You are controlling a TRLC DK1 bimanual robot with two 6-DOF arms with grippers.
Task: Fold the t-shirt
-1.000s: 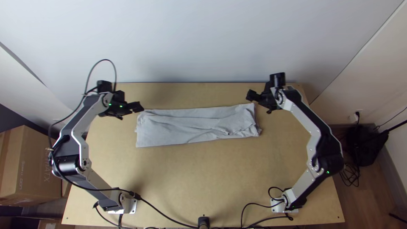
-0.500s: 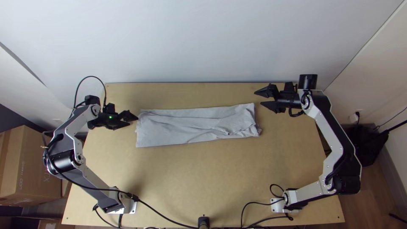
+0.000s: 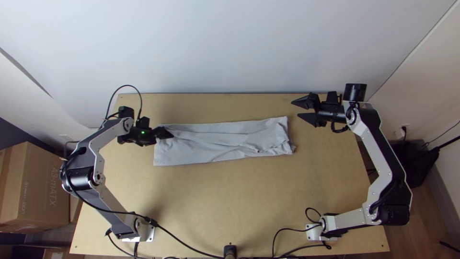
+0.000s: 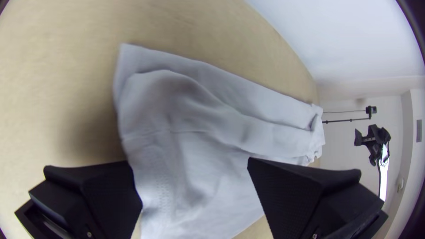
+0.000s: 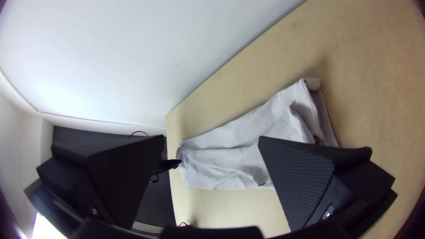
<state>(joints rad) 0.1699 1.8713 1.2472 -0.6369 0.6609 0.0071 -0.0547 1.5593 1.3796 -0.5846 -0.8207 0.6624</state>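
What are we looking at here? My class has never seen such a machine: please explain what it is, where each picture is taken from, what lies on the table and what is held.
This is a robot with two jointed arms, a left arm and a right arm, standing at a wooden table. Each ends in an end effector, which grasps with two wide black fingers.

The top view looks steeply down from above the near edge. The two wrist views come from cameras on the arms themselves.

On the table lies a light grey t-shirt, folded into a long, slightly wrinkled strip. The left end effector is open at one end of it; the right end effector is open beyond the other. Neither holds anything.
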